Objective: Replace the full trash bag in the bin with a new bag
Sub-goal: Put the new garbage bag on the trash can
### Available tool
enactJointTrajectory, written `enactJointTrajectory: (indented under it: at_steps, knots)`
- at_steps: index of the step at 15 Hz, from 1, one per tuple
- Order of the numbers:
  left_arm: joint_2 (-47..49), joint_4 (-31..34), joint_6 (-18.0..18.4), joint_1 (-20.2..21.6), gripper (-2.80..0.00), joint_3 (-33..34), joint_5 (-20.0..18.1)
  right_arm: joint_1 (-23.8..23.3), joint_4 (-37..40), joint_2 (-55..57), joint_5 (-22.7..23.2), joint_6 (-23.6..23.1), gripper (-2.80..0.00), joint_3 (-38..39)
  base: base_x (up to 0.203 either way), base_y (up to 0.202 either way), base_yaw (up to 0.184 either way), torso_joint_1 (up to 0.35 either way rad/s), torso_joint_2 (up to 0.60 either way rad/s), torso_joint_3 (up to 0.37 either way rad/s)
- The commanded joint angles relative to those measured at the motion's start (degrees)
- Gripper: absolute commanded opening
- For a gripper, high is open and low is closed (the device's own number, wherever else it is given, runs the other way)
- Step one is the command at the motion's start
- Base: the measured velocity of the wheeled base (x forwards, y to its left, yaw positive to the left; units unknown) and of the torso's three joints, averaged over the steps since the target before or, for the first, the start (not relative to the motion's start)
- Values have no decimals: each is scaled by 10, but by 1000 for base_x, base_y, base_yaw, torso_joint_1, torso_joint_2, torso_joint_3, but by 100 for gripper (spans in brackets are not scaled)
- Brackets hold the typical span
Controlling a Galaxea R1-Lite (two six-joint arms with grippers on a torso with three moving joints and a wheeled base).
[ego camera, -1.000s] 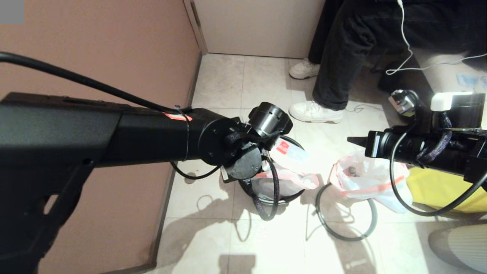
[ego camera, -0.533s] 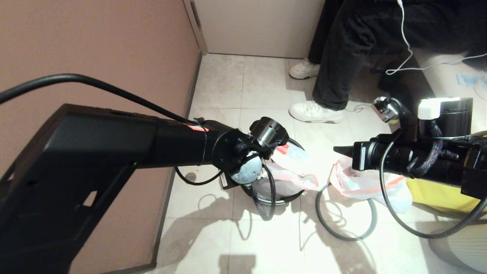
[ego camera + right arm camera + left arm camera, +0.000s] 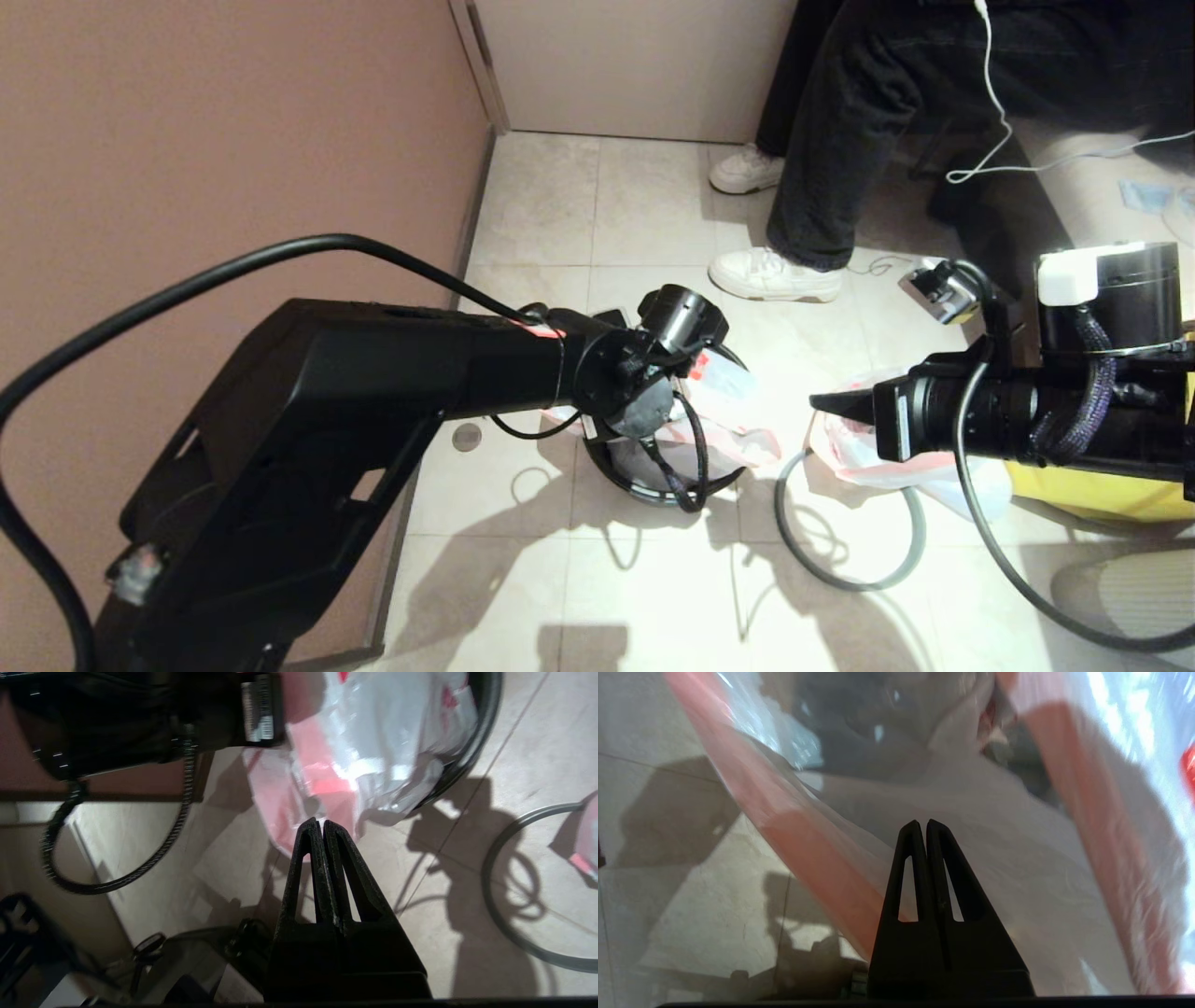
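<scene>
Head view: bin (image 3: 653, 485), small black bucket, sits on the floor (image 3: 653, 597) near centre, mostly hidden behind the L wrist. New bag (image 3: 724, 378) drapes over the bin's mouth, pink-red rim band spilling past the rim toward 3 o'clock, red logo showing at the bin's 12–1 o'clock side.

L gripper (image 3: 923, 823): jaws clenched, tips pressed together w/ the new bag's film against them; can't tell if any film is actually pinched. L wrist view shows the bag's pink band running diagonally past the jaws, dark bin interior behind.

R gripper (image 3: 822, 401): jaws clenched, nothing between them, hanging above the floor at approx 3 o'clock from the bin, pointing at it. In the R wrist view its tip (image 3: 320, 821) sits just short of the new bag's hanging edge (image 3: 373, 742); contact unclear.

Grey hoop (image 3: 845, 579) lies flat on the floor at 4 o'clock from the bin, separate from it. Full trash bag (image 3: 896, 471) sits partly inside the hoop's far edge, under the R arm. Yellow bag (image 3: 1092, 490) just beyond it at 3 o'clock. Person's legs w/ white shoes (image 3: 770, 275) at 12–1 o'clock, well apart from the bin.
</scene>
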Motion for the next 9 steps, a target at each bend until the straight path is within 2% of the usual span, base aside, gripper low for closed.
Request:
enactJointTrajectory:
  at_steps: [1,6,9]
  knots:
    - [23,1,-2,-11,-280,1,-3,11,15,-13,15,-3,-280,1,0,0,0,0,0,0]
    - [16,-4,-7,-40,-280,65,-16,5,52,-13,16,-78,-280,16,0,0,0,0,0,0]
    - [-4,-8,-13,-48,-280,108,-37,-31,51,-12,27,-79,-280,12,0,0,0,0,0,0]
